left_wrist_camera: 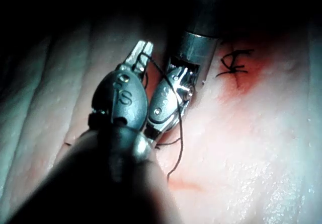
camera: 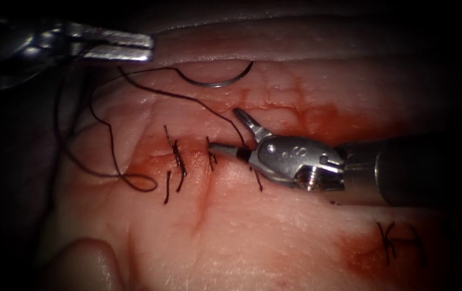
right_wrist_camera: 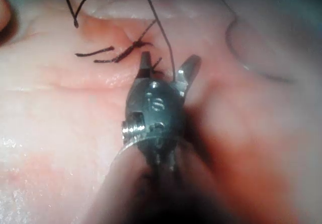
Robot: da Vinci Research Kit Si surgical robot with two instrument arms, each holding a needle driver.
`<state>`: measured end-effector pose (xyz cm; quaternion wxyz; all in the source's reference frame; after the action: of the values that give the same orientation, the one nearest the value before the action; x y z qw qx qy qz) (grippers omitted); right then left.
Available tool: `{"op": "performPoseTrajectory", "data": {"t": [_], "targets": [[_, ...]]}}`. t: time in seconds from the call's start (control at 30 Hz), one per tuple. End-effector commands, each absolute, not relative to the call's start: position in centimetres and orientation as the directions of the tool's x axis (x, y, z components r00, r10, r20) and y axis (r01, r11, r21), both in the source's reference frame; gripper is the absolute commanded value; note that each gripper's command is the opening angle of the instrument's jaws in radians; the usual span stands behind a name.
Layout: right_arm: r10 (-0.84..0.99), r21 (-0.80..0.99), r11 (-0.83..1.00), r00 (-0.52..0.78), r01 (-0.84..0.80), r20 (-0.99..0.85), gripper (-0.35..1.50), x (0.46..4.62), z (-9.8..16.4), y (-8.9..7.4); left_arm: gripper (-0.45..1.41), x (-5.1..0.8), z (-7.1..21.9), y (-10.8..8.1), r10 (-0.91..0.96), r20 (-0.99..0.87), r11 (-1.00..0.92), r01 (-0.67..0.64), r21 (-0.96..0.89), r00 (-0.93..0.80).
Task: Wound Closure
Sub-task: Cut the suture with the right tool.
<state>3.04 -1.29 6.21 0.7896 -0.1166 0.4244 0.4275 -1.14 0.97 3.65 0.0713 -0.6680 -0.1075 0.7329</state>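
The tissue point(camera: 274, 242) has a cut point(camera: 203, 202) with two dark stitches point(camera: 177, 157) across it. The curved needle point(camera: 217, 82) lies loose on the tissue behind the cut, with neither tool on it; it is also in the right wrist view point(right_wrist_camera: 251, 69). My right tool point(camera: 225, 129) stands open at the stitch nearest it, just right of the cut, and the thread point(camera: 188, 99) runs between its jaws point(right_wrist_camera: 169, 60). At the far left my left tool point(camera: 120, 46) is shut on the thread point(left_wrist_camera: 142, 53) and held above the tissue.
Slack thread loops point(camera: 137, 183) over the tissue left of the cut. Another knotted stitch point(camera: 391, 241) sits at the near right in red fluid point(camera: 322, 116). A pale fold of tissue point(camera: 83, 264) rises at the near left.
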Motion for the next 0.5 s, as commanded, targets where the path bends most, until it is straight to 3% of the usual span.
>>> {"op": "performPoseTrajectory", "data": {"t": [0.03, 0.37, 0.4, 0.47, 0.5], "targets": [[0.575, 0.178, 0.606, 0.273, -0.775, -0.771, 0.74, 3.15, 6.27, -1.30, -0.45, -1.19, 3.69, 0.98, 0.247, -0.964, -0.967, 0.039, -0.252, -0.097], [0.558, 0.143, 0.608, 0.292, -0.781, -0.777, 0.69, 3.21, 6.44, -1.22, -0.45, -1.29, 3.53, 0.84, 0.227, -0.969, -0.972, 0.038, -0.231, -0.098], [0.547, 0.133, 0.612, 0.296, -0.779, -0.783, 0.54, 3.24, 6.44, -1.23, -0.45, -1.34, 3.53, 0.81, 0.223, -0.970, -0.973, 0.035, -0.228, -0.096], [0.539, 0.121, 0.617, 0.306, -0.777, -0.785, 0.46, 3.27, 6.45, -1.23, -0.45, -1.36, 3.54, 0.80, 0.222, -0.970, -0.973, 0.036, -0.227, -0.098], [0.539, 0.120, 0.617, 0.306, -0.778, -0.785, 0.20, 3.27, 6.46, -1.23, -0.45, -1.37, 3.54, 0.80, 0.221, -0.970, -0.973, 0.040, -0.226, -0.098]]}}
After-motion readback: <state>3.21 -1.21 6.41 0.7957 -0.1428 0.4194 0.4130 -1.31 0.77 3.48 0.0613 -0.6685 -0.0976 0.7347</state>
